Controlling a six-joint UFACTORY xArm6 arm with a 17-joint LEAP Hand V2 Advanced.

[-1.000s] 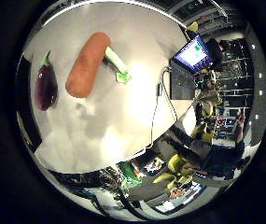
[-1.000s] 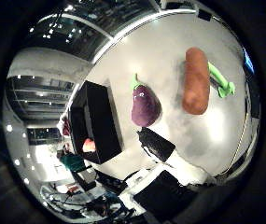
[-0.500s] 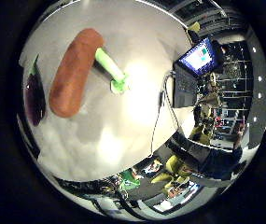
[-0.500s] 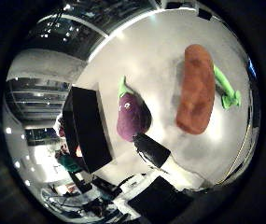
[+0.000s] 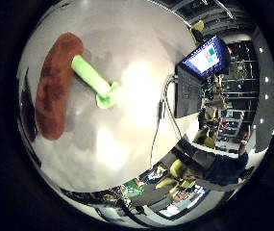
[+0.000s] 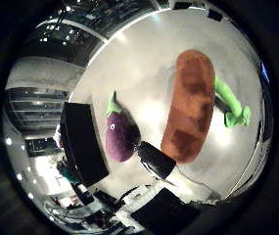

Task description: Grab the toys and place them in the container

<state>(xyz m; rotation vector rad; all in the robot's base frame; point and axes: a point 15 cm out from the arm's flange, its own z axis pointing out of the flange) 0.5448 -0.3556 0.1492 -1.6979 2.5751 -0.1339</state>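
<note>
Two toys lie on the white table (image 5: 127, 43), close under the palm. Going from left to right in the thumb-side view: a black container (image 6: 82, 142) stands at the table's edge; just beside it lies the purple eggplant toy (image 6: 119, 134) with its green stem pointing away from the hand; next comes one black fingertip (image 6: 156, 159) of the hand (image 6: 166, 188), reaching in over the table between the two toys and partly covering the eggplant's rounded end; then the long orange carrot toy (image 6: 190, 105), with its green stalk (image 6: 229, 103) sticking out from its far side. The carrot and the eggplant lie near each other but apart.

In the little-finger-side view the carrot fills the table's near side, the green stalk angling away from it across the bare surface. Farther along the table sits an open laptop (image 5: 201, 62) with a lit screen, well apart from the toys.

Only that one finger shows, so I cannot tell whether the hand is open or closed; it holds neither toy.

Compared with a second ago, the carrot fills much more of each view, so the palm has come closer to the toys; they keep the same places relative to each other and to the container.
</note>
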